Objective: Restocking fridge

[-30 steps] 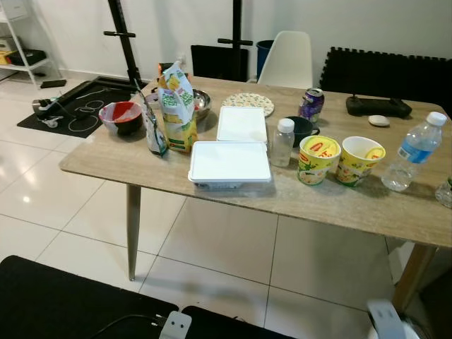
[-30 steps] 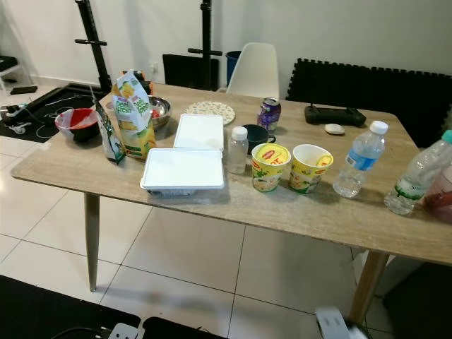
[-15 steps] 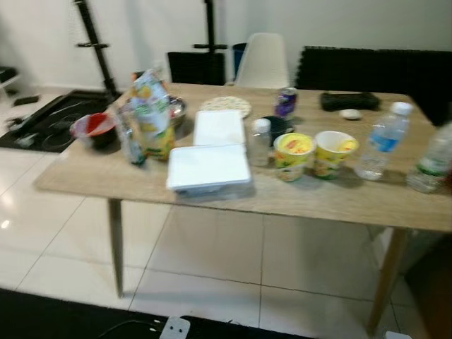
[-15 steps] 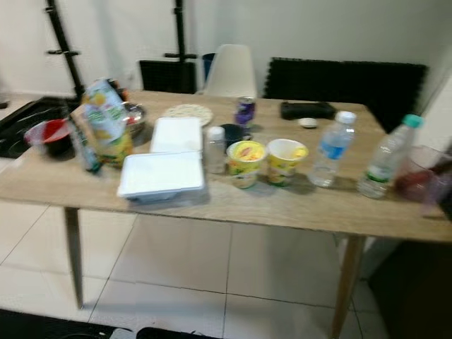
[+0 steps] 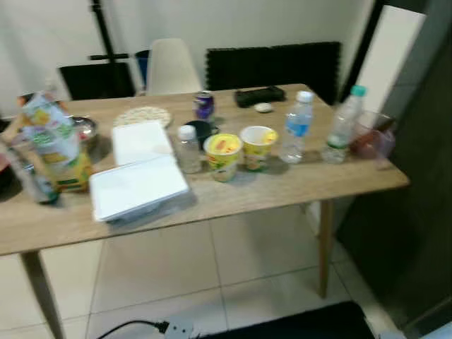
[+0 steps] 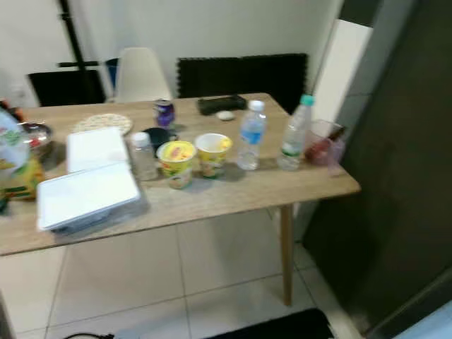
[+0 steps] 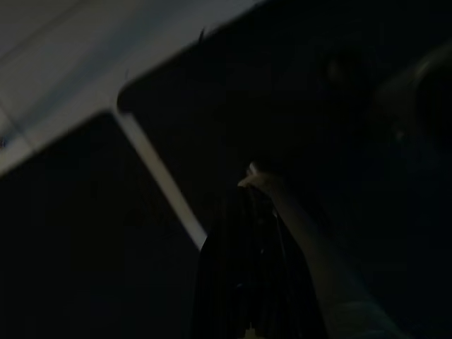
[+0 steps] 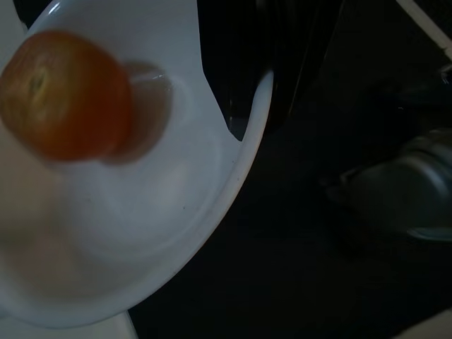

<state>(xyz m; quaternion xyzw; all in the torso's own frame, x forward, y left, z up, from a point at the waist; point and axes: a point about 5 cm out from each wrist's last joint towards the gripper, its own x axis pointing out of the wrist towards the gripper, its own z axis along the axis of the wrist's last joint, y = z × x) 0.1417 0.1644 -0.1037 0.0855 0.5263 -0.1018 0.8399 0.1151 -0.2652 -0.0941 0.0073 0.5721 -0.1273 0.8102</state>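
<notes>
On the wooden table (image 5: pixel 233 194) sit two white lidded containers (image 5: pixel 138 187), two yellow cups (image 5: pixel 223 157), water bottles (image 5: pixel 296 127) and a snack bag (image 5: pixel 53 145), all not yet stocked. Low at the robot's side, the right gripper (image 8: pixel 244 106) clamps a white plate (image 8: pixel 141 205) carrying an orange fruit (image 8: pixel 65 95). Whether the left gripper (image 7: pixel 244 282) is closed is unclear in the dark. By my reading, restocking has barely begun.
</notes>
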